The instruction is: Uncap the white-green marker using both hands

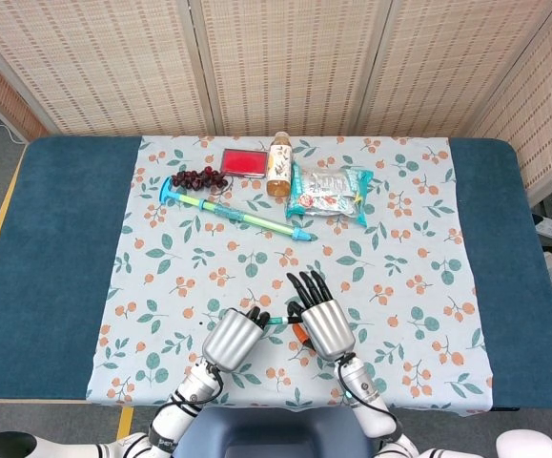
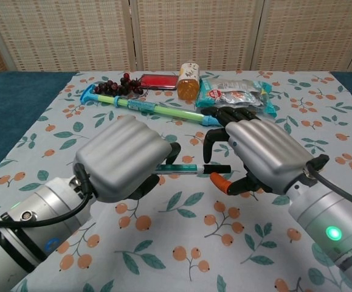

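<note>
My left hand (image 2: 124,158) grips the white-green marker (image 2: 188,168) by its barrel and holds it level above the floral cloth. The marker's black cap (image 2: 218,168) points right, toward my right hand (image 2: 258,152). That hand's dark fingers (image 2: 215,134) arch over the cap end, and its orange-tipped thumb (image 2: 219,181) sits just below it. I see no firm closure on the cap. From the head view, the left hand (image 1: 230,338) and right hand (image 1: 321,320) are side by side near the table's front edge, with a short stretch of marker (image 1: 277,321) between them.
At the back of the cloth lie a long blue-green tube (image 2: 148,107), dark grapes (image 2: 112,87), a red case (image 2: 158,81), a bottle (image 2: 188,79) on its side and a snack packet (image 2: 235,91). Blue table surface (image 1: 56,248) flanks the cloth.
</note>
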Action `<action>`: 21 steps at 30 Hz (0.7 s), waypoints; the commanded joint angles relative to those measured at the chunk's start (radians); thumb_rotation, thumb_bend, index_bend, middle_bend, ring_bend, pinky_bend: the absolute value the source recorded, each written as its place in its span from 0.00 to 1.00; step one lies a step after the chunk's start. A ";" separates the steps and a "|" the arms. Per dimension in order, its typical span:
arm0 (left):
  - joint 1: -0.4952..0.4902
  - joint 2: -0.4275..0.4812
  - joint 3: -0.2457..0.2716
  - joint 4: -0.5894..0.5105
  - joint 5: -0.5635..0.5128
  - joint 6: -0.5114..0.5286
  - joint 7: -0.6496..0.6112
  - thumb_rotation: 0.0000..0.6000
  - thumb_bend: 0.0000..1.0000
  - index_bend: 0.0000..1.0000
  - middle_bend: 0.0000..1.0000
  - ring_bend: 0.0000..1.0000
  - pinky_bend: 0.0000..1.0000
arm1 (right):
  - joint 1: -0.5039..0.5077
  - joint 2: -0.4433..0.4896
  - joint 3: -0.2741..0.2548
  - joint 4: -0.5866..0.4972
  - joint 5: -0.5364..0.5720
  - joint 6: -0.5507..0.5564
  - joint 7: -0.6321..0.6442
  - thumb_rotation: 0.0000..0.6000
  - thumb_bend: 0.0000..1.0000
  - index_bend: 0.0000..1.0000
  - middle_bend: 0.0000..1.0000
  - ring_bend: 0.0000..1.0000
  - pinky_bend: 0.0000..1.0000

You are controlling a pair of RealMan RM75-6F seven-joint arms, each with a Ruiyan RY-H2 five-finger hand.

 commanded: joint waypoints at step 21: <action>0.004 0.004 -0.002 -0.012 0.016 0.007 -0.009 1.00 0.61 0.87 1.00 0.91 1.00 | 0.006 0.003 -0.002 -0.004 0.039 -0.002 -0.004 1.00 0.25 0.65 0.12 0.00 0.00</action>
